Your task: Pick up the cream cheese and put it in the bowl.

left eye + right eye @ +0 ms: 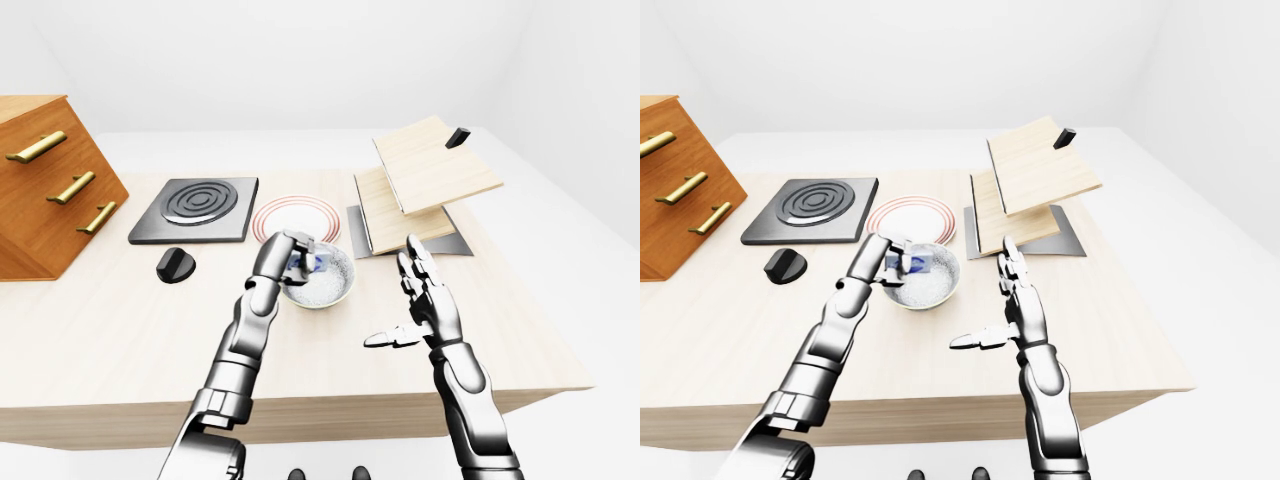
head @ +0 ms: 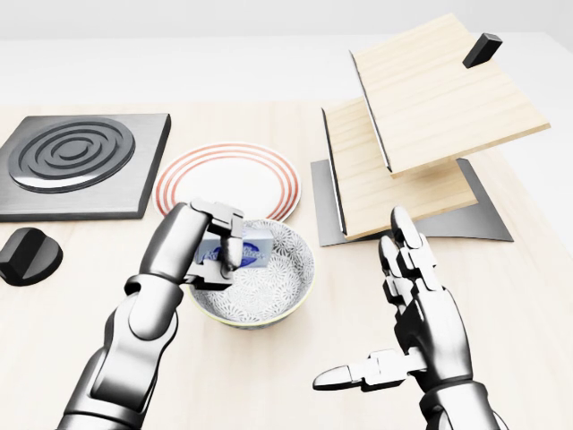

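The cream cheese [image 2: 243, 252] is a small white and blue box. My left hand [image 2: 218, 244] is shut on it and holds it over the left part of the patterned bowl [image 2: 282, 296], just above the bowl's inside. The bowl stands on the wooden table in the middle of the head view. My right hand [image 2: 407, 305] is open and empty, fingers spread, hovering to the right of the bowl and apart from it.
A red-ringed plate [image 2: 228, 176] lies just above the bowl. A black stove plate [image 2: 81, 166] and a black knob [image 2: 29, 256] are at left. A tilted wooden rack [image 2: 430, 116] stands at upper right. A wooden drawer cabinet [image 1: 45, 185] is at far left.
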